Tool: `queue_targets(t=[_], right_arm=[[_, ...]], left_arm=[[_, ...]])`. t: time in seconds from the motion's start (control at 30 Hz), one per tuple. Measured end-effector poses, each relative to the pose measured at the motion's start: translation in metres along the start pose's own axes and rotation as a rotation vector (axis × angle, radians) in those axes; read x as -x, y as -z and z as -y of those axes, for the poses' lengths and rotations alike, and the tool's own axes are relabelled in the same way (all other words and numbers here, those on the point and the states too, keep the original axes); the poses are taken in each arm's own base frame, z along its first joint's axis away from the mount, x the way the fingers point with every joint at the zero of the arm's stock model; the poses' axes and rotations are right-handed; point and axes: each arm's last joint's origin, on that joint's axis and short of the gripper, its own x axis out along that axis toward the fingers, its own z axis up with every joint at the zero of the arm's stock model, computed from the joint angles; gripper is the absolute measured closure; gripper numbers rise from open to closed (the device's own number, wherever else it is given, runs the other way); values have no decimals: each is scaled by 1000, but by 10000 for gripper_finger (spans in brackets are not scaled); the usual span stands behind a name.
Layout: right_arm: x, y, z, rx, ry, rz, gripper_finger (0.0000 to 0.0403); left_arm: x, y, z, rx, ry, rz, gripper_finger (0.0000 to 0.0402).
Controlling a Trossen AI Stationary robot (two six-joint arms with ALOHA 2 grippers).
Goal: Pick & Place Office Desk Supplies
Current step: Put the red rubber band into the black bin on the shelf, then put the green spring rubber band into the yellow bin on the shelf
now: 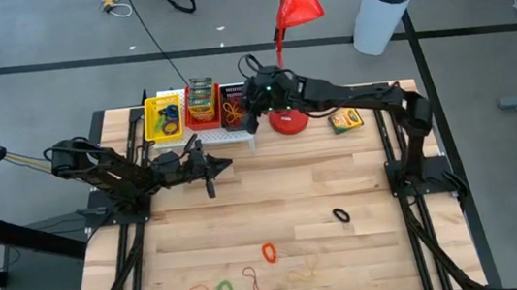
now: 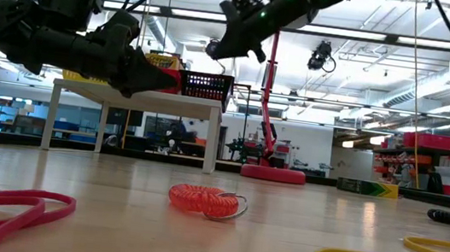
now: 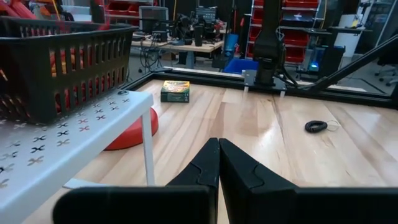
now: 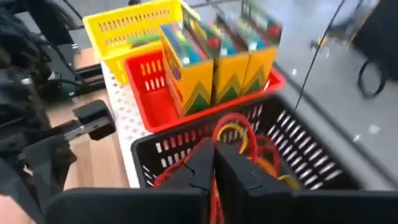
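Pink rubber loop nearest; right gripper clenched over black mesh basket; left gripper clenched, empty.

Both end effectors closed.

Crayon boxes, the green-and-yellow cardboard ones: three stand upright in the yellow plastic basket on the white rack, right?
Not quite. The upright green-and-yellow crayon boxes stand in the red plastic basket, not the yellow plastic basket beside it; both sit on the white perforated rack. The right wrist view shows this.
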Motion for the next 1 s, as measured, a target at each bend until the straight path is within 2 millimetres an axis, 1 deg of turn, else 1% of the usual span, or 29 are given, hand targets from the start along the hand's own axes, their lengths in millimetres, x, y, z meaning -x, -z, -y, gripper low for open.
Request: queue_targets(t=[0.07, 0.17, 0.23, 0.3, 0.4, 0.57, 0.67, 0.73, 0.8, 0.9, 0.97, 1.0], right_arm=[[-6, 5, 5, -62, 7, -28, 376], [-12, 9, 12, -134, 1, -46, 378], [-12, 8, 14, -164, 17, -41, 377], [-12, 6, 14, -171, 21, -15, 366], [-12, 5, 12, -176, 15, -6, 331], [-12, 4, 14, -224, 20, -1, 246], [-12, 3, 19, -346, -9, 10, 201], [-12, 2, 26, -447, -81, 2, 176], [-11, 1, 35, -491, -122, -5, 158], [-6, 3, 45, -446, -144, -40, 150], [6, 1, 41, -353, -129, -65, 168], [13, 1, 35, -291, -102, -78, 185]], left_arm=[[0, 0, 0, -1, 0, 1, 392], [0, -1, 0, -15, 0, 7, 392], [0, -1, 0, -23, 0, 6, 392], [0, -1, 0, -14, 0, 7, 391], [0, -1, 0, 6, -1, 7, 386], [0, -1, 0, 12, -1, 8, 376], [0, -1, 0, 12, -1, 8, 374], [0, -1, 0, 12, -1, 7, 374], [0, -1, 0, 12, 0, 7, 375], [0, 0, 0, 11, 8, 1, 377], [0, 0, 0, 21, 17, -2, 379], [0, 0, 1, 31, 24, -2, 380]])
